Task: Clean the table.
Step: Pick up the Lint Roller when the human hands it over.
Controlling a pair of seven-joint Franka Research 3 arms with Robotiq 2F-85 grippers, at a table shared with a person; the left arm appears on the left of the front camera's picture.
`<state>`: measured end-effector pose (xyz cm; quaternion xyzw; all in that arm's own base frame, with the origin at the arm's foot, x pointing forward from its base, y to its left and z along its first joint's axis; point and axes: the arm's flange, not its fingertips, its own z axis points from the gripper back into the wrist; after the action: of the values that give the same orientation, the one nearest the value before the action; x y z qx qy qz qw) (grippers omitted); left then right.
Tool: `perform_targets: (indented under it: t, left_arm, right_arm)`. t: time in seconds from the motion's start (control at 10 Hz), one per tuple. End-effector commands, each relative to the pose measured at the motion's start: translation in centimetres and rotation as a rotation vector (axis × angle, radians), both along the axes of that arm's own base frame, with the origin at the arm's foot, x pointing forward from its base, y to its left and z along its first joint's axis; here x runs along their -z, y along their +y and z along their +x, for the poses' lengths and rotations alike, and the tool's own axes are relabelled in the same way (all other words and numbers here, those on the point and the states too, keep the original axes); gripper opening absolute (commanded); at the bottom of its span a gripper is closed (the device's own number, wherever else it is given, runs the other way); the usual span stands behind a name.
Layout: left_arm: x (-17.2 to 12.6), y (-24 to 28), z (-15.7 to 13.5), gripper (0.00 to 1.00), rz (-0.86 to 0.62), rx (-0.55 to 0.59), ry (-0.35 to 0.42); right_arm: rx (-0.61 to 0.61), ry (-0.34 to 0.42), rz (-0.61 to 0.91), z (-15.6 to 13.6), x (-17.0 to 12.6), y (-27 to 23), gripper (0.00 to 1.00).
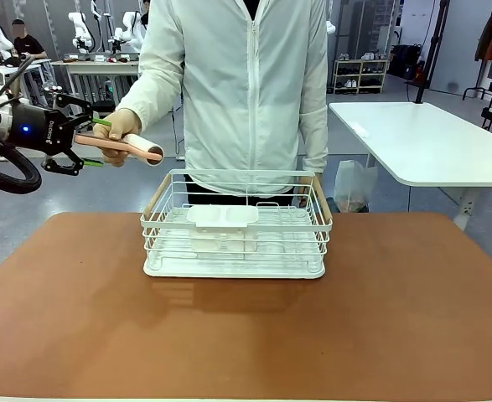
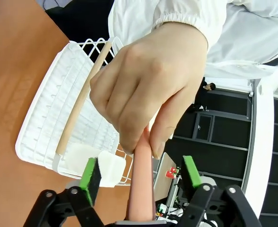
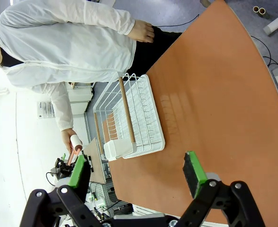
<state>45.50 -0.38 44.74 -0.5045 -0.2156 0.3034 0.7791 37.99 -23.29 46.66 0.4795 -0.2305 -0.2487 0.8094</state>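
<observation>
table (image 1: 246, 335) (image 2: 15, 71) (image 3: 214, 85): reddish-brown top with a pale edge, spanning the foreground of the front view and lying under both arms

dish rack (image 1: 233, 270) (image 2: 49, 118) (image 3: 139, 113): white wire on a white base, with a wooden handle at each end; stands on the table at the middle of its far half, in front of the person

white tray (image 1: 222, 216) (image 2: 108, 168) (image 3: 115, 149): small plastic piece on the rack's wall facing the robot

lint roller (image 1: 128, 148) (image 2: 142, 179): pink handle and white cylindrical head; held level in the air off the table's far left corner, head towards the rack, handle end towards the left arm

person's hand (image 1: 120, 126) (image 2: 143, 90): closed on the roller's handle from above, fingertips pinching it

person's other hand (image 3: 143, 30): hanging low at the table's far edge

left gripper (image 1: 95, 142) (image 2: 141, 175): raised at the left, fingers astride the pink handle, one green pad on each side; the wrist view shows a gap between each pad and the handle, so the jaws stand apart and grip nothing

right gripper (image 3: 135, 172): above the table's near side, jaws wide with nothing between the pads

smaller white table (image 1: 422, 142): behind, at the right, well apart from the brown one
</observation>
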Motion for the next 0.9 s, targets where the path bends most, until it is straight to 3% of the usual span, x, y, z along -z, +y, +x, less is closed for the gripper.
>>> perform_targets:
  t: [0.0,0.1,0.2,0.3,0.4,0.5,0.6,0.8]
  left_arm:
    - [0.58,-0.44,0.52,0.63,0.016,-0.038,-0.044]
    - [0.59,-0.39,0.47,0.62,0.018,-0.039,-0.044]
    - [0.59,-0.41,0.41,0.43,0.018,-0.041,-0.045]
    - [0.56,-0.28,0.44,0.42,0.016,-0.047,-0.041]
    - [0.48,-0.23,0.45,0.24,0.016,-0.047,-0.041]
    - [0.66,-0.45,0.39,0.23,0.025,-0.042,-0.039]
    - [0.75,-0.57,0.38,0.05,0.033,-0.04,-0.034]
    - [0.68,-0.56,0.33,0.0,0.028,-0.042,-0.035]
  right_arm:
    - [-0.005,-0.02,0.005,-0.12,0.01,0.16,1.0]
    - [-0.005,-0.02,0.005,-0.12,0.01,0.16,1.0]
    - [-0.005,-0.02,0.005,-0.12,0.01,0.16,1.0]
    - [-0.005,-0.02,0.005,-0.12,0.01,0.16,1.0]
    - [-0.005,-0.02,0.005,-0.12,0.01,0.16,1.0]
    - [-0.005,-0.02,0.005,-0.12,0.01,0.16,1.0]
    - [-0.005,-0.02,0.005,-0.12,0.01,0.16,1.0]
    - [-0.005,-0.02,0.005,-0.12,0.01,0.16,1.0]
